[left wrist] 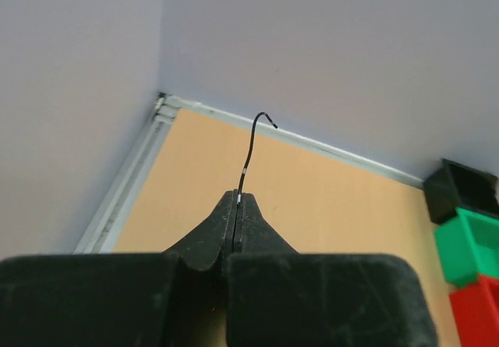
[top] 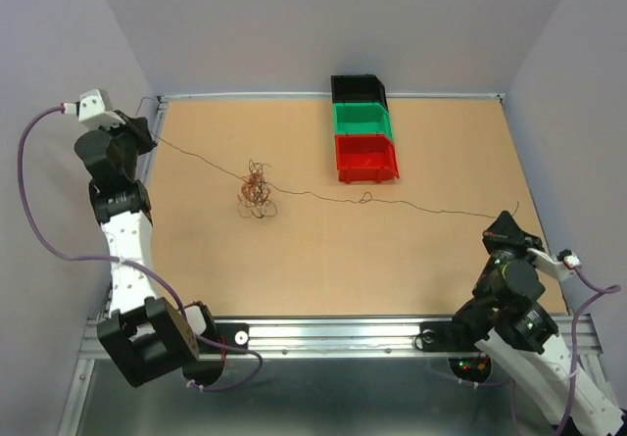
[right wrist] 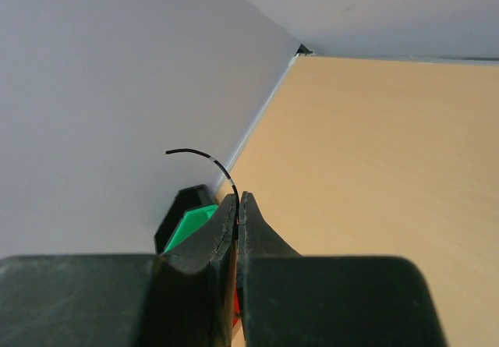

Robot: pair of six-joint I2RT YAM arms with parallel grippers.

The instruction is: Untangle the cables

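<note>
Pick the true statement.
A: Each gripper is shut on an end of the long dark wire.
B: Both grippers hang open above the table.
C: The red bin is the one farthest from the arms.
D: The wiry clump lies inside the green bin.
A: the left gripper and the right gripper each pinch a tip of the dark wire between closed fingers.

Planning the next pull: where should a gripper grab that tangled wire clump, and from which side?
Probably an outer loop on the wire clump's near edge, from straight above: it hangs in the air, and the stretched dark wire crosses its far part.
</note>
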